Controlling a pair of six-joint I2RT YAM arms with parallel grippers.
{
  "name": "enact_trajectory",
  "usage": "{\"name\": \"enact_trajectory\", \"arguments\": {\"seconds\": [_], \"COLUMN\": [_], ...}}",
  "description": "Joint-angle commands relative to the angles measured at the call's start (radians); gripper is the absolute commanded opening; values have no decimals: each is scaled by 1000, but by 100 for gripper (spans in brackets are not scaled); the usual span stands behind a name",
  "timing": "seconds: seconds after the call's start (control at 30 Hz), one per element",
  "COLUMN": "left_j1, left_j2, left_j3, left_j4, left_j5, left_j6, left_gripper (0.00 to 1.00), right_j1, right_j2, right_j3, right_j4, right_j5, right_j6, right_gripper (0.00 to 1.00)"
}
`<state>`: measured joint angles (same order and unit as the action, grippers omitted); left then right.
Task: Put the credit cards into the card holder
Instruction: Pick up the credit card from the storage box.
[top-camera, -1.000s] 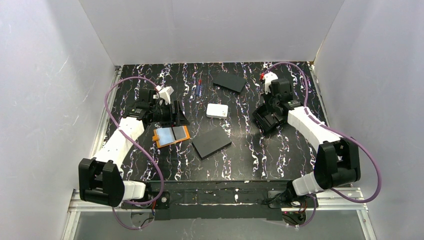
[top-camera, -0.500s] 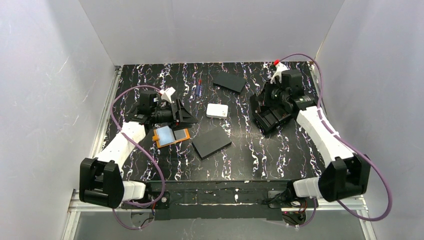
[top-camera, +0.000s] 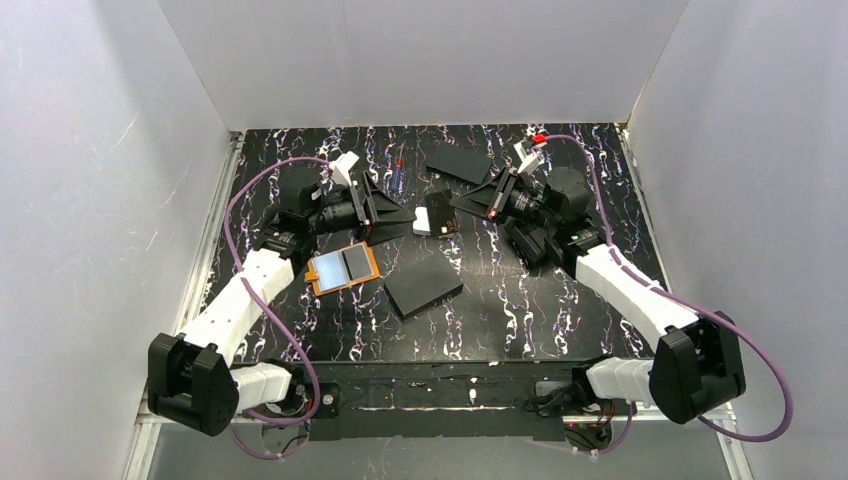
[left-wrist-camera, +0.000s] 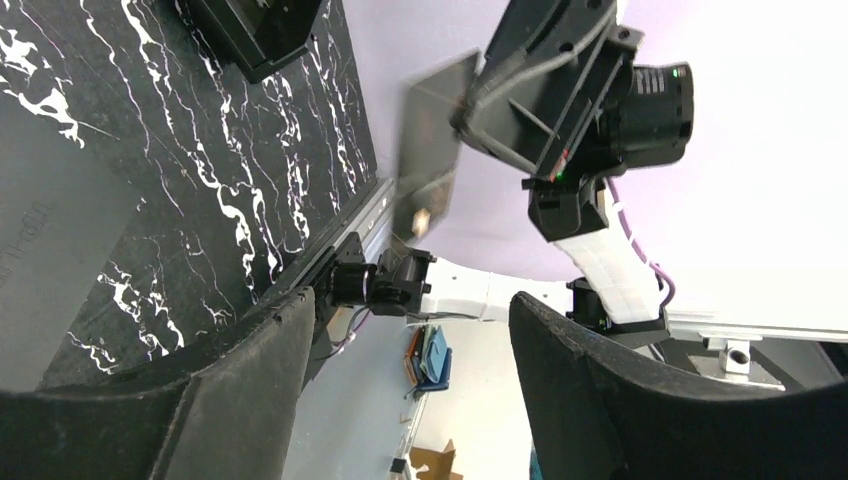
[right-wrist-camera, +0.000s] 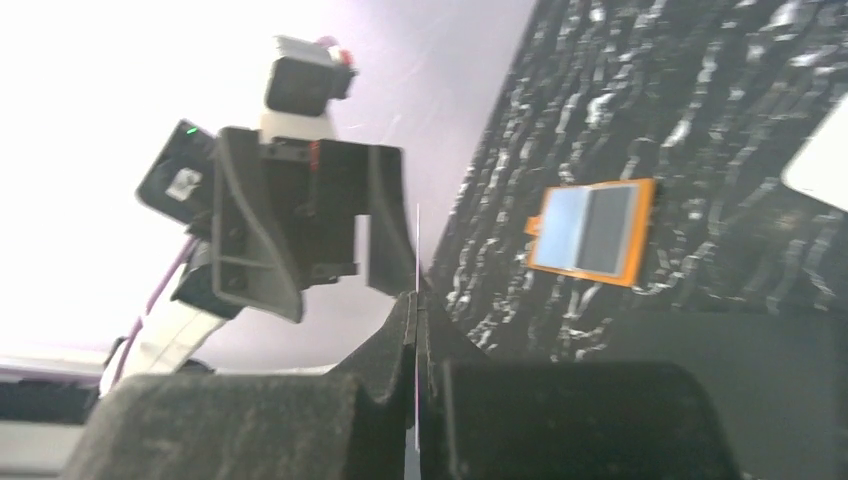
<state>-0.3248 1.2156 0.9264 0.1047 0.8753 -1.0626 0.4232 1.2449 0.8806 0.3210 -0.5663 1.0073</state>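
The orange card holder (top-camera: 342, 267) lies open on the table, pale blue-grey inside up; it also shows in the right wrist view (right-wrist-camera: 592, 230). My right gripper (top-camera: 457, 205) is raised above the table's middle and shut on a thin dark card (top-camera: 438, 212), held upright. The card is edge-on in the right wrist view (right-wrist-camera: 416, 250) between the closed fingers of the right gripper (right-wrist-camera: 416, 297). My left gripper (top-camera: 408, 216) is open and empty, pointing right, just left of the card. In the left wrist view the left gripper (left-wrist-camera: 410, 300) faces the card (left-wrist-camera: 430, 140).
A flat black rectangle (top-camera: 423, 285) lies right of the holder, another (top-camera: 458, 162) at the back. A white box (top-camera: 423, 224) lies partly under the held card. A pen (top-camera: 398, 175) lies at the back. White walls stand on three sides.
My right gripper has swung left and up from the right side, now holding the card upright mid-table. My left gripper has risen and moved right towards it. The holder has not moved.
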Motion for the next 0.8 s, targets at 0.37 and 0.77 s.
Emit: {"name": "enact_trajectory", "arguments": {"seconds": [0.37,0.77], "left_j1": [-13,-9], "left_j2": [-61,-163], "left_j3": [-20,-28], "left_j4": [87,150], "left_j5": [62,189], "left_j6": [-37,196], "left_gripper": [39,0], "right_j1": [139,243], "right_j2": [62,106], "right_j3": [-49,106], "right_j4": [497,201], "right_j5": [-57,-174], "right_j6": [205,40], "right_gripper": [1,58]}}
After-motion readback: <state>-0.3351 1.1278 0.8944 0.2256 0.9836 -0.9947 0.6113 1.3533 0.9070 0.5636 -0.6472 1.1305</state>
